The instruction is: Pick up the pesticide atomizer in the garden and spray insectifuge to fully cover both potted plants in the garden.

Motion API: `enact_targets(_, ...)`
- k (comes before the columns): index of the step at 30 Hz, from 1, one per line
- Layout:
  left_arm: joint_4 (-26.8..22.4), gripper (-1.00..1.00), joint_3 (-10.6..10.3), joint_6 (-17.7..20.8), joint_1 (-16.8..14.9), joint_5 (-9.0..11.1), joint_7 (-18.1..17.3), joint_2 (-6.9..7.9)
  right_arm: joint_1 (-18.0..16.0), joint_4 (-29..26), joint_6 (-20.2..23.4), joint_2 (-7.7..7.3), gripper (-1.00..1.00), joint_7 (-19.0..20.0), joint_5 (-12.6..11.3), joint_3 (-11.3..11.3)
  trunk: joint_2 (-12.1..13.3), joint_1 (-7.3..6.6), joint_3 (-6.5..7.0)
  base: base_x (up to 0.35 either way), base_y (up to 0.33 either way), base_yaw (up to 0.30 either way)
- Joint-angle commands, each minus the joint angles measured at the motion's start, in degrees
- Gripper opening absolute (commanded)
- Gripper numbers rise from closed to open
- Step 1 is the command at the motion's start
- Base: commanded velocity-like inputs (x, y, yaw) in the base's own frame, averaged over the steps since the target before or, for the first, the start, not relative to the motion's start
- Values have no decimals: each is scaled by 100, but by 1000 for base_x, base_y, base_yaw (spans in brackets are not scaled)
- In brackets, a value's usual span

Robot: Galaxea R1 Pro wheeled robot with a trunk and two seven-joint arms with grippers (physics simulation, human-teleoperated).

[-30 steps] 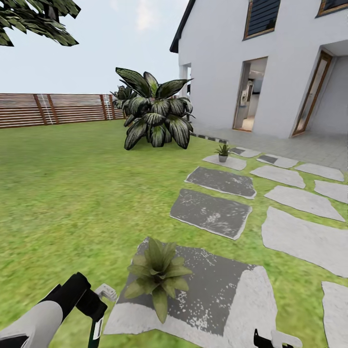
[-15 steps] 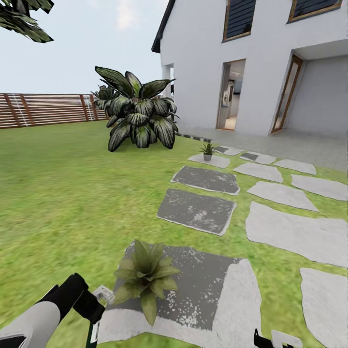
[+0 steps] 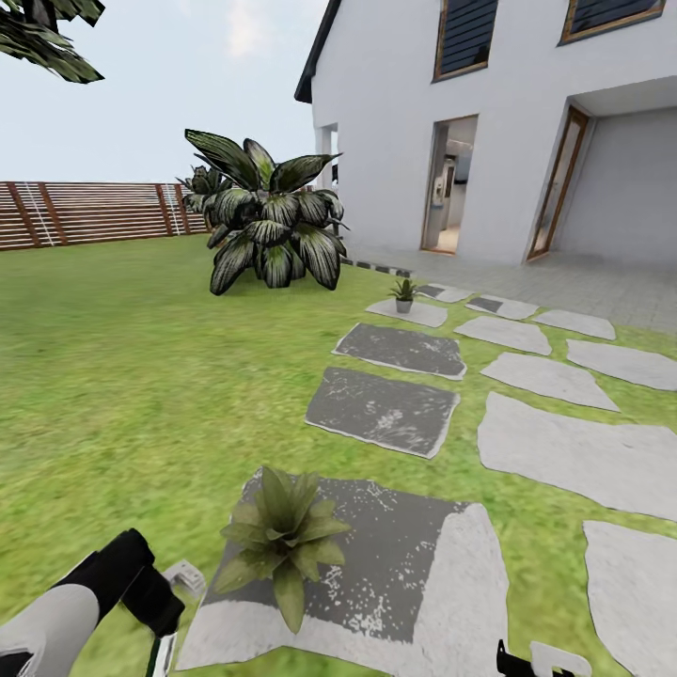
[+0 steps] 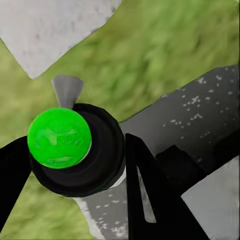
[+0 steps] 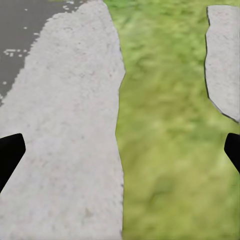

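Sunny garden lawn (image 3: 122, 376) with grey stepping stones, a brown slatted fence (image 3: 85, 212) at the back and a white house (image 3: 508, 132) beyond the stones. Big striped-leaf plant (image 3: 268, 226) on the grass near the fence.

On the nearest stepping stone (image 3: 395, 574), a low rosette of pointed green leaves, the near potted plant (image 3: 282, 541), sitting on the stone's darker part, pot hidden under the leaves. Far along the line of stones, close to the house, a second, far potted plant (image 3: 404, 293) in a small grey pot.

Beside the nearest stone, over the grass on the side away from the other stones, the left arm (image 3: 66, 621), white forearm and black wrist, slanting up toward the near potted plant. Left gripper (image 3: 155, 611) clamped around the spray bottle (image 3: 160, 649). Bottle slim and dark with a white strip, pale grey trigger head (image 3: 183, 575) on top, long axis roughly upright, head pointing toward the near potted plant and just short of its leaves. From the left wrist camera, the bottle (image 4: 75, 150) seen end-on: round black body with a bright green disc, a grey nozzle tip (image 4: 67, 90) jutting toward grass, black fingers (image 4: 150, 190) on both sides.

Right gripper (image 5: 120, 150) spread wide, black fingertips (image 5: 10, 152) far apart over the nearest stone's pale edge and the grass beside it, nothing between them.
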Motion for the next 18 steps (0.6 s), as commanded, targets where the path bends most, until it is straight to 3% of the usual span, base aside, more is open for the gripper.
enact_targets(1,-23,-100,42,47,-16,-83,-169,-22,-4,6,-20,0,100,-7,13,-20,-2,-1,-6,0,0,0)
enact_targets(3,-147,-100,44,219,-119,-322,-430,-76,-4,6,-20,1,100,-9,13,-20,-2,-1,-6,0,0,0)
enact_targets(5,-376,-100,50,624,-289,-674,-660,-112,-4,6,-20,4,100,-14,13,-20,-2,-1,-6,0,0,0)
enact_targets(10,-557,-100,38,754,-289,-1321,-960,-60,-4,1,-20,5,100,-18,13,-20,-2,-1,-6,0,0,8)
enact_targets(14,-563,-100,39,736,-234,-1433,-986,70,-4,-2,-20,9,100,-26,13,-20,-2,-1,-6,0,0,174)
enact_targets(18,-576,-100,51,752,-301,-1433,-996,-24,-4,-3,-20,5,100,-33,13,-20,-2,-1,-6,0,0,72)
